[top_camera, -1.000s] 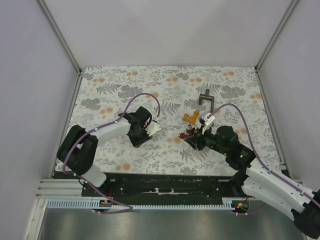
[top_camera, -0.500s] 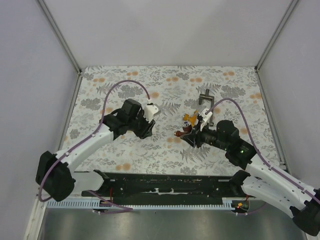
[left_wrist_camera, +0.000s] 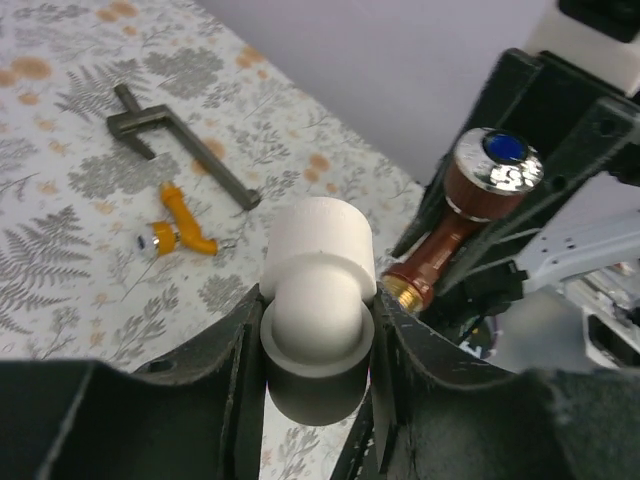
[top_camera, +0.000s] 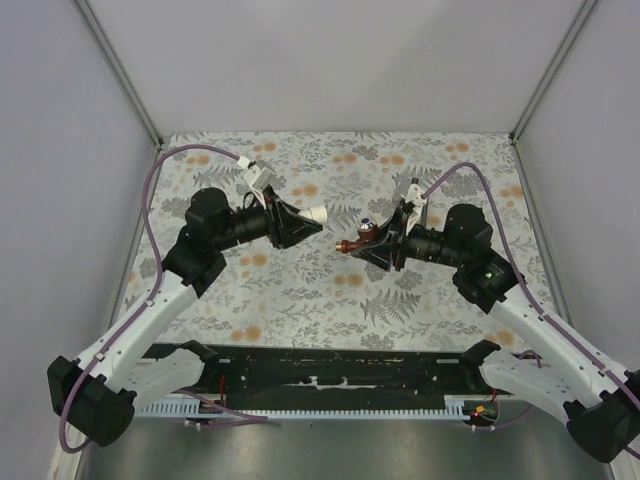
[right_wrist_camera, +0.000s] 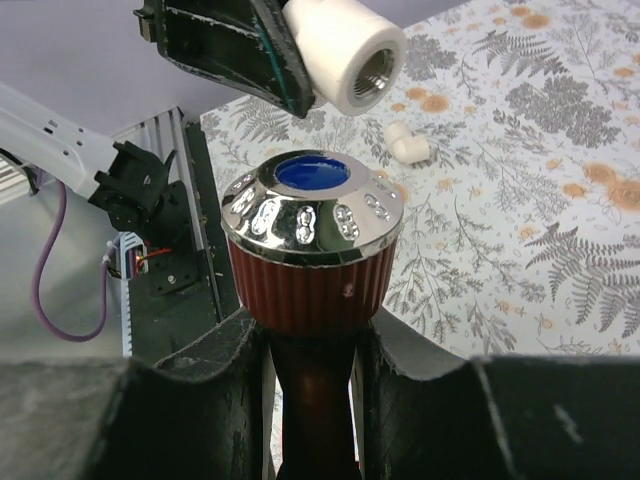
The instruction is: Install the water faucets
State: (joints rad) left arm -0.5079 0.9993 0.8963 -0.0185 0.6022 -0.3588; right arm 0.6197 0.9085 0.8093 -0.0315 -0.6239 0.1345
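- Left gripper (top_camera: 303, 222) pinches white elbow fitting (top_camera: 316, 213); right gripper (top_camera: 380, 246) pinches reddish-brown faucet (top_camera: 357, 239).
- Both just lifted off bench (top_camera: 300, 290); they now face each other mid-air, near but apart.
- Likely next: thread faucet into fitting.
- Orange faucet (left_wrist_camera: 175, 230) lies on bench.

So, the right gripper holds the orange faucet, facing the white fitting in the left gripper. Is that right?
Not quite: the right gripper holds the reddish-brown faucet; the left wrist view shows the orange faucet lying on the table. The left gripper does hold the white fitting.
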